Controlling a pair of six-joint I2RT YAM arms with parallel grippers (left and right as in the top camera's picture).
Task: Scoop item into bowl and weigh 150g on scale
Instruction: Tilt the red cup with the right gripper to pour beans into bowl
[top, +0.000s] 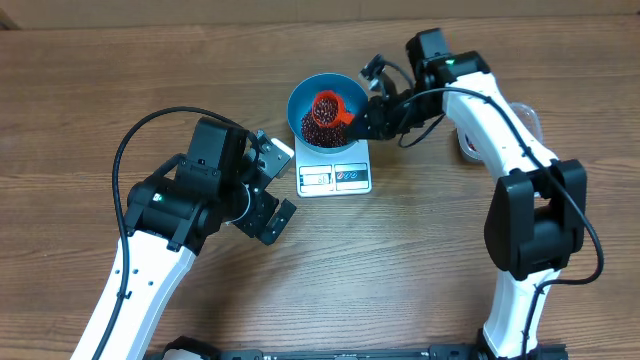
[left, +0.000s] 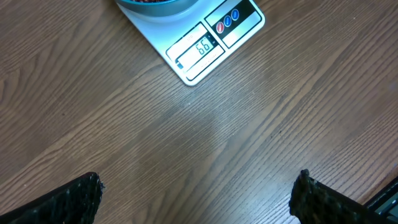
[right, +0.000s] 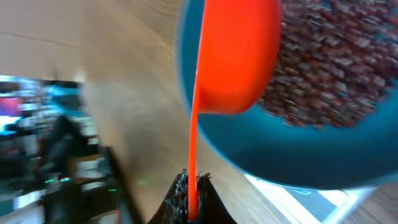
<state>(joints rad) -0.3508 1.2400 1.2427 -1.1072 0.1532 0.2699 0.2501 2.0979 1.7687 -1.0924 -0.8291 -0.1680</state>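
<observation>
Plainly, if the orange scoop (top: 328, 107) tips too fast, beans (top: 316, 128) could overshoot the target or spill past the blue bowl (top: 300, 95) on the scale (top: 335, 178); the right end effector (top: 362, 120) is clamped tight on its handle, the left end effector (top: 280, 186) gapes wide and empty over the tabletop (top: 420, 260).

Overhead, close wrists: shared bowl (top: 298, 101)
</observation>
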